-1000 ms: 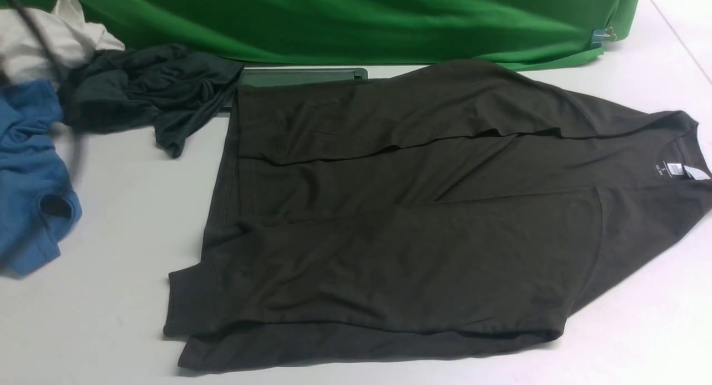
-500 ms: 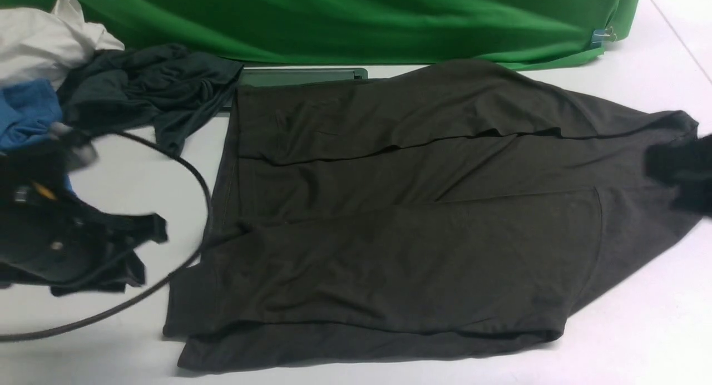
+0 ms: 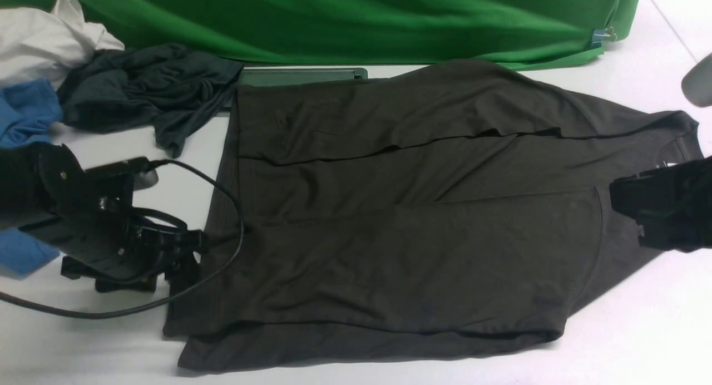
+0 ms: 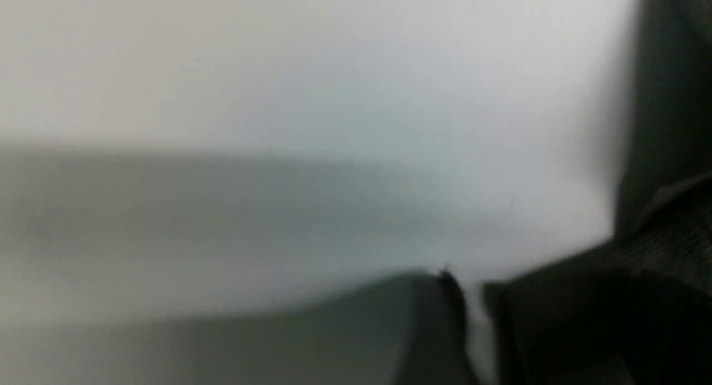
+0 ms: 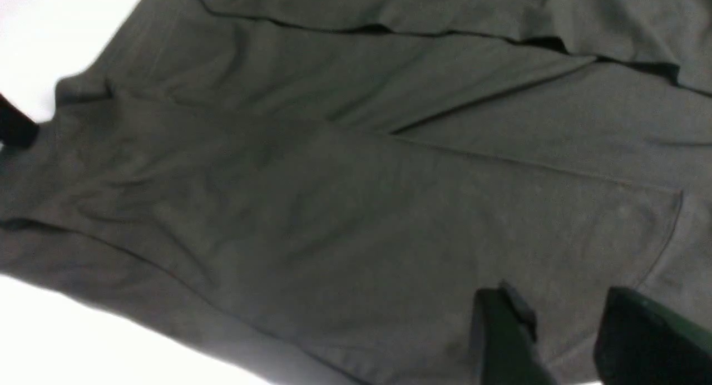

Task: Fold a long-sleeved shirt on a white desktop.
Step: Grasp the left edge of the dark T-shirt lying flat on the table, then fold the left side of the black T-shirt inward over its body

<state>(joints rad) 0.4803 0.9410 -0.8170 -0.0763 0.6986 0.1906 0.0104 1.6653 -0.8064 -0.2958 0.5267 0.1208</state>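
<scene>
A: Left hand (image 3: 183, 268), at the left edge of the frame, meets the hem end of the shirt (image 3: 389, 235). Whether its fingers are spread or pinching cloth cannot be told, as the wrist view is blurred. Right hand (image 5: 556, 318), at the right edge, hangs over the collar end with fingers spread and nothing between them.

B: And the shirt itself?

A: Flat on the worktop (image 3: 122, 329), filling the centre and right of the frame. Both sides are already folded inward, with the sleeves laid along the body. The likely next step is the left hand lifting the near sleeve's cuff toward the back, before the end-to-end fold.

B: What may fail?

A: Three risks, in my judgement. A shallow pinch may take only the top layer, so the inner folds slide open on lifting. The cable (image 3: 241, 229), looped over the hem at centre left, may snag or drag the cloth. Unequal lift between the two hands would skew the fold.

B: The teal garment (image 3: 144, 90), upper left?

A: Just beside the hem's upper corner; a wide sweep could catch it.
</scene>
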